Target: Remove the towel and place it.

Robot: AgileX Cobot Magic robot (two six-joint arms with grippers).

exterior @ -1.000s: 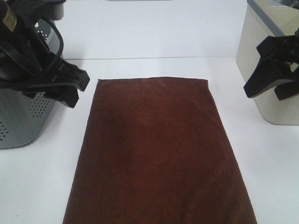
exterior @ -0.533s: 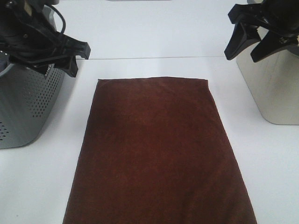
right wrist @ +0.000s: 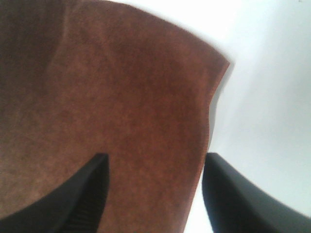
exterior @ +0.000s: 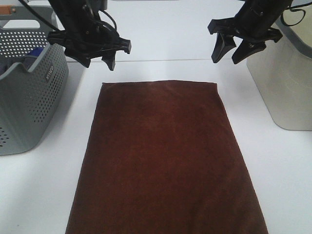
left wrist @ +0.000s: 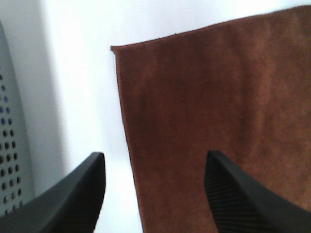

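Note:
The towel (exterior: 163,156) is a dark reddish-brown cloth lying flat on the white table, running off the near edge of the exterior view. My left gripper (exterior: 100,57) is open and empty, raised above the towel's far left corner (left wrist: 116,51). My right gripper (exterior: 229,51) is open and empty, raised above the towel's far right corner (right wrist: 221,65). In each wrist view the open fingers straddle the towel's side hem. No care tag shows.
A grey perforated basket (exterior: 29,92) stands at the left with something blue inside (exterior: 31,53). A beige bin (exterior: 285,83) stands at the right. The table's far edge (exterior: 161,60) runs just behind the towel.
Both arms have swung slightly down and inward from beside the basket and the bin to above the towel's far corners. The towel has not moved.

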